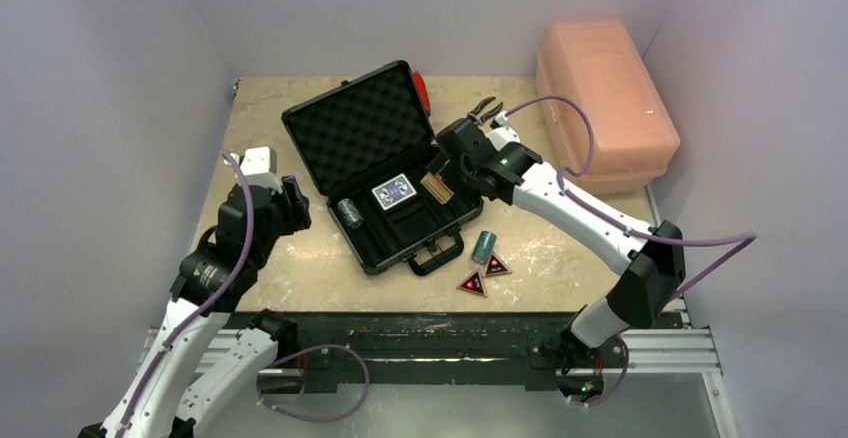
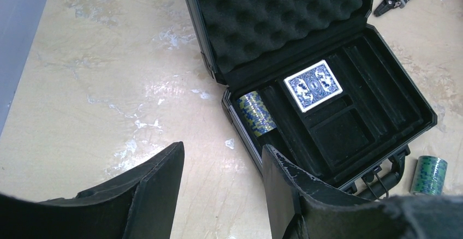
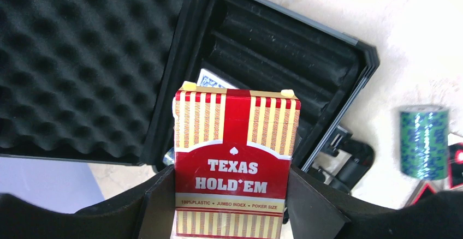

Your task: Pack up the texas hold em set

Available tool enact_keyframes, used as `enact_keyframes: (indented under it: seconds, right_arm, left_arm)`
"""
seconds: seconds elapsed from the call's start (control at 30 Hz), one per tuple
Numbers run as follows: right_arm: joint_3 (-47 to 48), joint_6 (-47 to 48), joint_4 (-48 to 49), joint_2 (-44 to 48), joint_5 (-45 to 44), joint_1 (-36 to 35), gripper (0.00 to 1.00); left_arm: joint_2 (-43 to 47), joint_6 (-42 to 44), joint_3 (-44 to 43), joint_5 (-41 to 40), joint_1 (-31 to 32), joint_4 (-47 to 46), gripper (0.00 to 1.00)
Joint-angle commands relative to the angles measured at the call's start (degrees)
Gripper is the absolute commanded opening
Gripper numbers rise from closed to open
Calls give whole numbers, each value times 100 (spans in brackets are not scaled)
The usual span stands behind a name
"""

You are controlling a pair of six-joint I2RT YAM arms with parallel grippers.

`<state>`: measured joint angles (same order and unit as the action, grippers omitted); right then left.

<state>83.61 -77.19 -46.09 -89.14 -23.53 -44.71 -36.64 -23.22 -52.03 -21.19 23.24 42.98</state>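
The black briefcase (image 1: 400, 220) lies open mid-table, its foam lid (image 1: 355, 130) back. A blue card deck (image 1: 394, 192) and one teal chip roll (image 1: 349, 210) sit in its tray; both also show in the left wrist view, the deck (image 2: 313, 84) and the roll (image 2: 255, 113). My right gripper (image 1: 437, 186) is shut on the orange-red "Texas Hold'em" deck (image 3: 235, 162), held over the tray's right side. A second teal chip roll (image 1: 484, 247) and two red-black triangles (image 1: 483, 274) lie on the table in front of the case. My left gripper (image 2: 224, 168) is open and empty, left of the case.
A large pink plastic box (image 1: 603, 98) stands at the back right. Pliers (image 1: 487, 110) lie behind the case by my right wrist, and a red-handled tool (image 1: 422, 90) lies behind the lid. Grey walls close in the table on three sides.
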Motion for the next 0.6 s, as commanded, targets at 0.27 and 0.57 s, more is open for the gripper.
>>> enact_keyframes:
  seconds: [0.27,0.57]
  right_arm:
    - [330,-1657,-165,-622,-119,-495,0]
    - [662,-1995,-211,-1173,12,-633,0]
  left_arm:
    - [218,169,-129,239,-39,-49,54]
    - [157,162,-151,194,-44,25,55]
